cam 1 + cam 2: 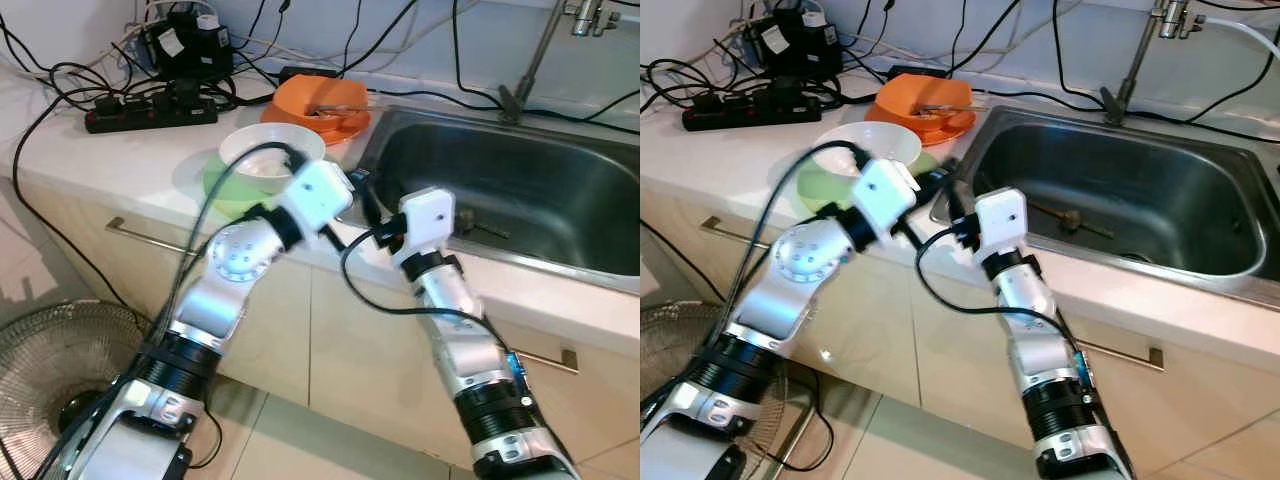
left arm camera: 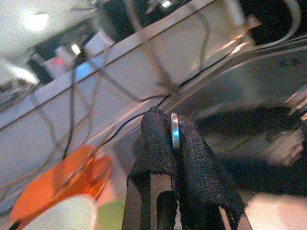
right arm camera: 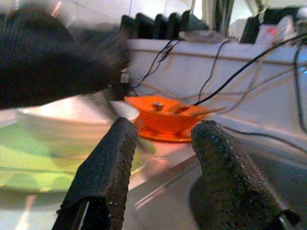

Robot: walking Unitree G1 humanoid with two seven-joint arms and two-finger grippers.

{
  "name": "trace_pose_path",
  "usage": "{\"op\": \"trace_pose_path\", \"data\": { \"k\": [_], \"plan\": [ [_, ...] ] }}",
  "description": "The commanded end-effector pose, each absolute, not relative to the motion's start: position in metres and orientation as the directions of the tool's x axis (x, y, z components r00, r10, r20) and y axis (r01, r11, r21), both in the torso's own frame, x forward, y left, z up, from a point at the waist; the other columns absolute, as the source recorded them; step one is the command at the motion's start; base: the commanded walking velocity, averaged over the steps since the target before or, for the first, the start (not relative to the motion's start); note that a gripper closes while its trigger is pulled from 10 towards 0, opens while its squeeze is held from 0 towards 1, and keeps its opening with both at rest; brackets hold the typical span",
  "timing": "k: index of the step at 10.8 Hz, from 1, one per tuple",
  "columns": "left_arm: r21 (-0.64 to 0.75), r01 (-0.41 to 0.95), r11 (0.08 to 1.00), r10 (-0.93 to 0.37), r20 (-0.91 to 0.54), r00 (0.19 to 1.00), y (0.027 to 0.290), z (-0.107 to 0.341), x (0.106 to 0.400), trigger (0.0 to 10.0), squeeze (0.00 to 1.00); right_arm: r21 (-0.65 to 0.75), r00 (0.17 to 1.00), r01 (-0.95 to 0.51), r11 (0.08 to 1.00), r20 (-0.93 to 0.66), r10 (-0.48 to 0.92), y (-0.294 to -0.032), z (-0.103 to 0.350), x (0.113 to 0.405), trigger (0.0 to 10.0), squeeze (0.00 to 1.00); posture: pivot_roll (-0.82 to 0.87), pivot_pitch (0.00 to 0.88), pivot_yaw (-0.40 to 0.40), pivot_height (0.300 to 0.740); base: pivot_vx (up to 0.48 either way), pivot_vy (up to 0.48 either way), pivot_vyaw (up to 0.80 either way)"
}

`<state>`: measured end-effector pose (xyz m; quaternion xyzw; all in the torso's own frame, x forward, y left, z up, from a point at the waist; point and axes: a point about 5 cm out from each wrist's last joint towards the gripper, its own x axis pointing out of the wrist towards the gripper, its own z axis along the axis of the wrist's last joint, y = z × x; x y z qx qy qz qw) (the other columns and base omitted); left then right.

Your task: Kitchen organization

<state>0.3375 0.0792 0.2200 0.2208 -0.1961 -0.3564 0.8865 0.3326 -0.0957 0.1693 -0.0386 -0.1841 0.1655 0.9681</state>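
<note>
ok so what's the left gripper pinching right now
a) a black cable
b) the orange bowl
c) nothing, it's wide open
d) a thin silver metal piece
d: in the left wrist view the left gripper has its black fingers closed on a thin silver metal piece, held near the edge of the sink; the orange bowl sits apart on the counter.

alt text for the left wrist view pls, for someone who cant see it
The left claw is shut on a thin silver metal piece, its edge showing between the black fingertips, in front of the steel sink. An orange bowl sits on the counter beside it, blurred.
</note>
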Motion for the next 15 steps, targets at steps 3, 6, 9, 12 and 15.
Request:
{"op": "trace_pose_path", "data": {
  "k": [3, 6, 9, 12, 15],
  "plan": [
    [0.426, 0.517, 0.743, -0.651, 0.278, 0.706, 0.104, 0.237, 0.347, 10.0, 0.00, -0.125, 0.877, -0.301, 0.946, 0.353, 0.326, -0.101, 0.171, 0.332, 10.0, 0.00, 0.18, 0.022, 0.015, 0.740, 0.000, 0.000, 0.00],
    [0.219, 0.571, 0.791, -0.608, 0.383, 0.695, 0.117, 0.256, 0.349, 10.0, 0.00, -0.132, 0.877, -0.313, 0.940, 0.339, 0.340, -0.098, 0.166, 0.330, 10.0, 0.00, 0.18, 0.021, 0.014, 0.740, 0.000, 0.000, 0.00],
    [0.082, 0.647, 0.758, -0.617, 0.412, 0.671, 0.120, 0.262, 0.348, 10.0, 0.00, -0.170, 0.868, -0.328, 0.929, 0.334, 0.367, -0.098, 0.166, 0.328, 10.0, 0.00, 0.18, 0.025, 0.018, 0.740, 0.000, 0.000, 0.00],
    [-0.007, 0.721, 0.693, -0.653, 0.418, 0.632, 0.115, 0.264, 0.344, 10.0, 0.00, -0.196, 0.843, -0.355, 0.914, 0.356, 0.403, -0.091, 0.171, 0.325, 10.0, 0.00, 0.18, 0.022, 0.023, 0.740, 0.000, 0.000, 0.00],
    [-0.022, 0.763, 0.646, -0.702, 0.376, 0.605, 0.106, 0.258, 0.340, 10.0, 0.00, -0.195, 0.833, -0.344, 0.919, 0.388, 0.394, -0.087, 0.180, 0.324, 10.0, 0.00, 0.18, 0.022, 0.027, 0.740, 0.000, 0.000, 0.00]
  ]
}}
